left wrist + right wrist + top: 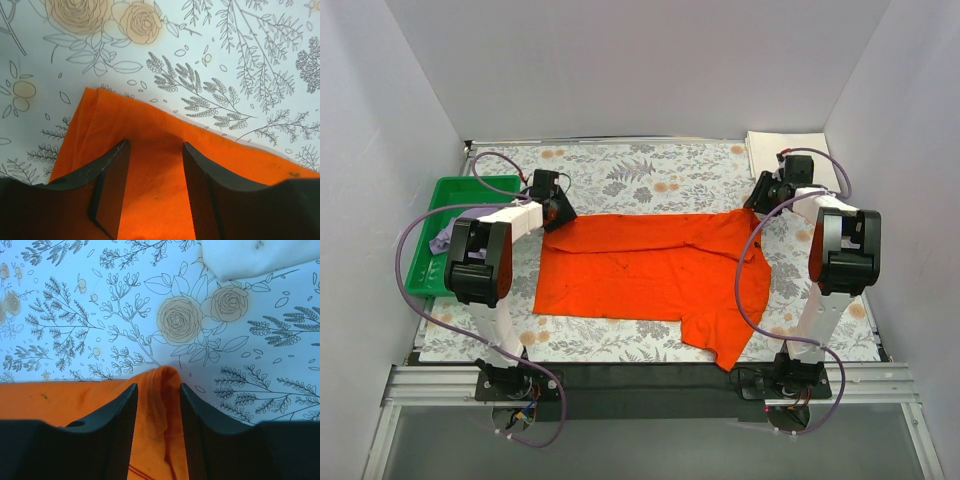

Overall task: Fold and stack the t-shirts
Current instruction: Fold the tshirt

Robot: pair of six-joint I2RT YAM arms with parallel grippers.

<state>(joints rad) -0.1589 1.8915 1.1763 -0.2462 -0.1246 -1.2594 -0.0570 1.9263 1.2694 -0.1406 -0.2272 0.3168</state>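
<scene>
The bright orange t-shirt (pixel 640 265) lies spread across the middle of the flowered table, its right side hanging down toward the near edge. My left gripper (pixel 552 207) is over its far left corner. In the left wrist view it (pixel 156 145) is open, with flat orange cloth (pixel 145 120) between the fingers. My right gripper (pixel 766 194) is over the far right corner. In the right wrist view it (pixel 158 386) is open and straddles a raised ridge of orange cloth (pixel 165 390). The cream-white t-shirt (pixel 785 150) lies at the back right. The pale lilac t-shirt (pixel 442 240) lies in the tray.
A green plastic tray (pixel 470 185) stands at the left edge of the table. White walls close in the back and both sides. A corner of the cream-white cloth (pixel 250 255) shows at the top of the right wrist view.
</scene>
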